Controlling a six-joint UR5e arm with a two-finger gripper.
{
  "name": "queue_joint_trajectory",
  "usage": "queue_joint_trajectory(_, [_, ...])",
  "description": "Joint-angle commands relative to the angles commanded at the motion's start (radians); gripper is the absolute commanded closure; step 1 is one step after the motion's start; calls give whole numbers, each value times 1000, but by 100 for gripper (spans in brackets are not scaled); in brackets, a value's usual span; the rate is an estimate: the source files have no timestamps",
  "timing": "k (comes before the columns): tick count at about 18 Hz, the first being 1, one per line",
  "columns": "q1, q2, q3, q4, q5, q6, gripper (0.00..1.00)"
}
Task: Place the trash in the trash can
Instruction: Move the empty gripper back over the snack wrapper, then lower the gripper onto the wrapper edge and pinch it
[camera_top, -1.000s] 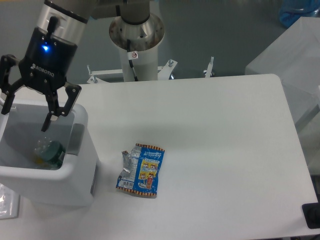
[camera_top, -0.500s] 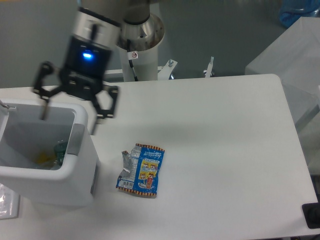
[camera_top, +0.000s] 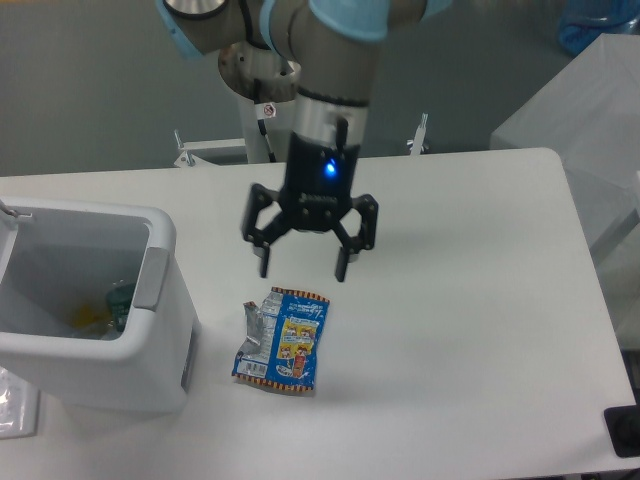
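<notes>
On the white desk (camera_top: 450, 300), the task looks about half done.
One piece of trash, the crushed bottle (camera_top: 115, 305), lies inside the trash can (camera_top: 160, 300) at the left; the other piece, one blue snack wrapper (camera_top: 284, 340), lies flat on the desk, a little to the right of the can. The end effector (camera_top: 303, 268) hangs high above the wrapper, its fingers spread wide and holding nothing. I count two trash pieces, one can, one arm; what remains, I judge, is to grasp and drop the wrapper.

Partly hidden: bottle and bin

The trash can (camera_top: 160, 300) wall hides most of the bottle (camera_top: 118, 303); the left frame edge crops the bin, and the arm's upper links run off the top.
</notes>
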Motion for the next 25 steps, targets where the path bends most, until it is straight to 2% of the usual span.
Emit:
queue_joint_trajectory(6, [-41, -83, -71, 2, 40, 167, 1])
queue_joint_trajectory(13, [-92, -158, -94, 3, 45, 295, 0])
queue_joint_trajectory(18, [-129, -212, -89, 6, 46, 304, 0])
queue_joint_trajectory(25, [-158, -223, -87, 11, 45, 303, 0])
